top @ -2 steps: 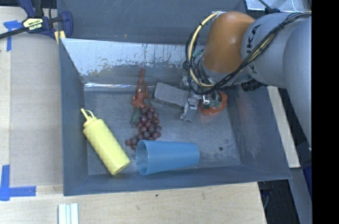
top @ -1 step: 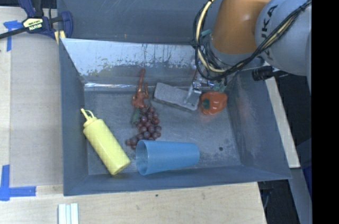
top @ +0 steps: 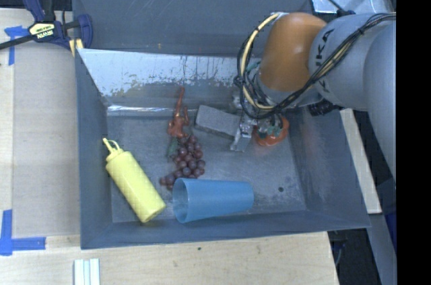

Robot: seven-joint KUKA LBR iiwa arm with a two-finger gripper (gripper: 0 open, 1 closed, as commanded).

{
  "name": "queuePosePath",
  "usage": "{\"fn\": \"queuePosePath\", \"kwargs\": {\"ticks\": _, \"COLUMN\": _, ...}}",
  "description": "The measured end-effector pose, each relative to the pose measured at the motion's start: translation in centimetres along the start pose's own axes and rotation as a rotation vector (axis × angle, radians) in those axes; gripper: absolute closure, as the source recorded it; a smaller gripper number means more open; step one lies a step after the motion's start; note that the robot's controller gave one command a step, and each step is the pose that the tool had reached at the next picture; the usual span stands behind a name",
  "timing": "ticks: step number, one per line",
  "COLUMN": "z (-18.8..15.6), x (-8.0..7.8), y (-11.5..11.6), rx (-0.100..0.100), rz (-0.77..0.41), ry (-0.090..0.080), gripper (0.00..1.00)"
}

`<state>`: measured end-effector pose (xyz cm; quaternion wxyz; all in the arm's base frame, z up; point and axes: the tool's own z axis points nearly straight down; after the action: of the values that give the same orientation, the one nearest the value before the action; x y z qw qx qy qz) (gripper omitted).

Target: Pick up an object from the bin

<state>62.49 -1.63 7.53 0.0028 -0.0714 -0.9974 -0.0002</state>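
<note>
At the lower left of the frame a yellow squeeze bottle (top: 133,186) lies on its side on the bin (top: 202,234) floor, well apart from the arm. Right of it, near the middle, a bunch of dark purple grapes (top: 187,159) lies just below a small reddish-brown toy figure (top: 178,120). A blue cup (top: 214,200) is tipped over along the lower wall, its mouth close to the grapes. None of these is near the claw. Just right of centre lies a flat grey block (top: 214,120), and the gripper (top: 241,135) is low over the floor at that block's right end, touching it or just beside it — I cannot tell which. On the gripper's far side, partly hidden under the wrist, sits a small orange-red thing with a touch of green (top: 275,133). The step in hand looks like the final descent or the moment before the grasp. Nothing appears lifted, and the grey block is the likeliest target. Whether the claw is apart or together cannot be told from this angle — the wrist and cables crowd it — nor whether it holds anything. The next move probably calls for closing squarely on the block's end and rising straight, since a flat piece gripped near one end may swing or slip.
</note>
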Motion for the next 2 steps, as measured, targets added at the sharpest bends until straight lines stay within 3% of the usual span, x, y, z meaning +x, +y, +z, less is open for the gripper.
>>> {"fn": "queuePosePath", "kwargs": {"ticks": 1, "z": 0.47, "x": 0.27, "y": 0.35, "rx": -0.008, "rz": 0.289, "ry": -0.012, "gripper": 0.00}}
{"fn": "queuePosePath", "kwargs": {"ticks": 2, "z": -0.04, "x": -0.09, "y": -0.01, "rx": -0.001, "rz": 0.006, "ry": -0.005, "gripper": 1.00}}
